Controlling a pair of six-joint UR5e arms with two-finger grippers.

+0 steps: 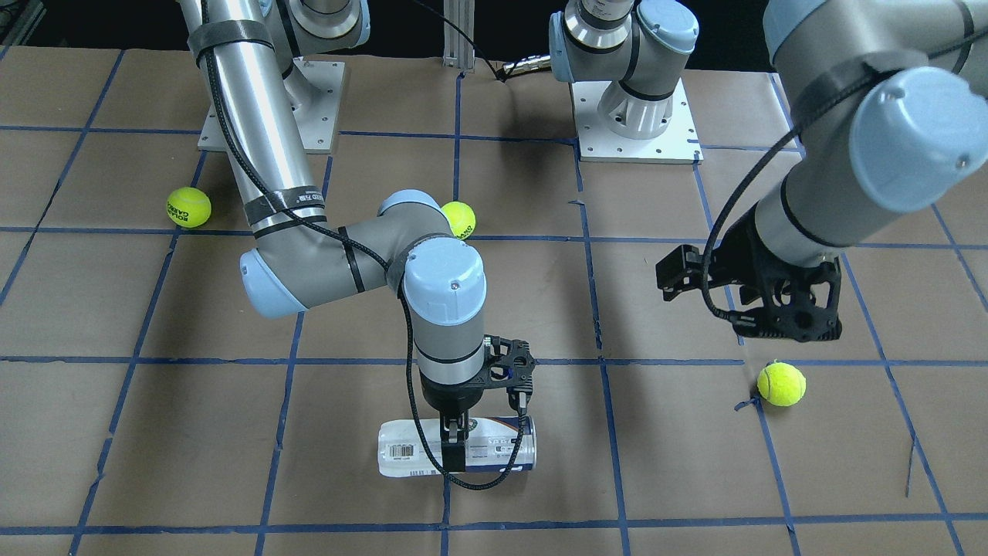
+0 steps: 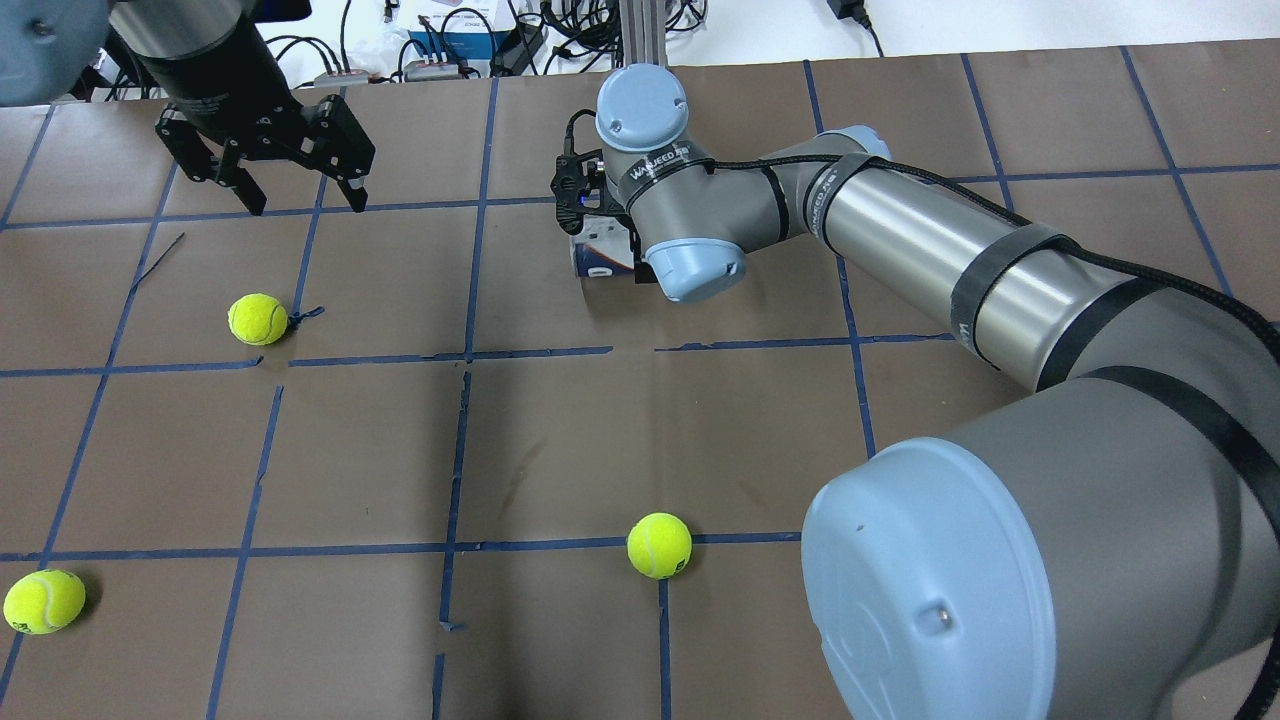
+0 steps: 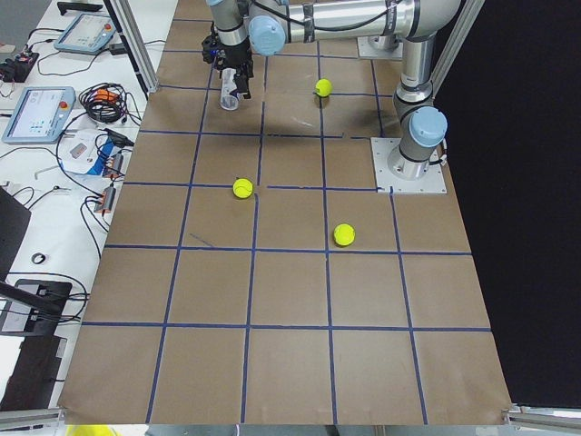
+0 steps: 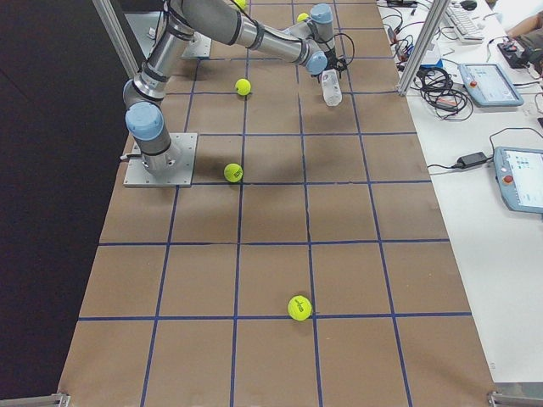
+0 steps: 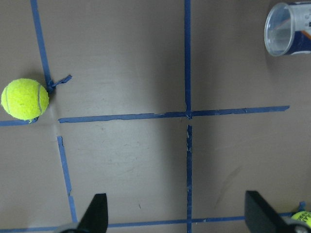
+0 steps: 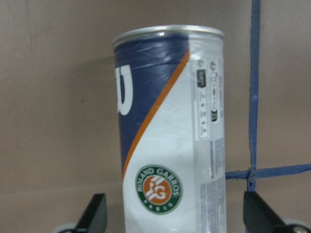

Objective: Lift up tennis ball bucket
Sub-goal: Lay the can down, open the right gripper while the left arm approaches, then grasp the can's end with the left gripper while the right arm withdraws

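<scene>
left gripper: fingers spread, empty, hovering well off to the left.
right gripper: released, fingers astride the tennis ball bucket at mid-length, gaps either side.
tennis ball bucket: on its side toward the table's far edge, directly under that gripper.

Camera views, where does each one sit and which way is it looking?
Front-facing: across the table, facing the robot; left arm, right arm, right hand astride the tennis ball bucket.
Overhead: behind the shoulders, looking forward and down; both arms, left hand.
Exterior left: table's left end, looking along it; both arms.
Exterior right: opposite end; right arm.
Left wrist: down on table; own fingertips.
Right wrist: close on bucket; own fingertips.
Shared: both wrist views show the bucket.
</scene>
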